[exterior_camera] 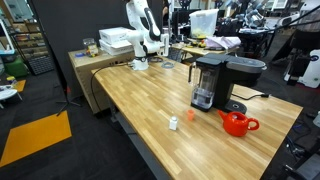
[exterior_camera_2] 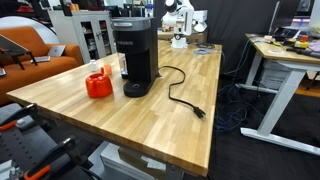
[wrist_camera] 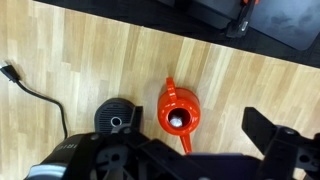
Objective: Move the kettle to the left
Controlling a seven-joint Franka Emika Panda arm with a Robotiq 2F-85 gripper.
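Gripper [wrist_camera: 215,160] jaws stood wide apart, holding nothing, well clear of the kettle. In the wrist view, left to right, the wooden table [wrist_camera: 100,50] carried a power cord [wrist_camera: 30,92], the black coffee maker [wrist_camera: 115,118], and the red kettle [wrist_camera: 180,112] just beside it.

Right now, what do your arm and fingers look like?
The arm is white with rounded segments in both exterior views. In the wrist view the fingers are black and angular. No markings can be made out.
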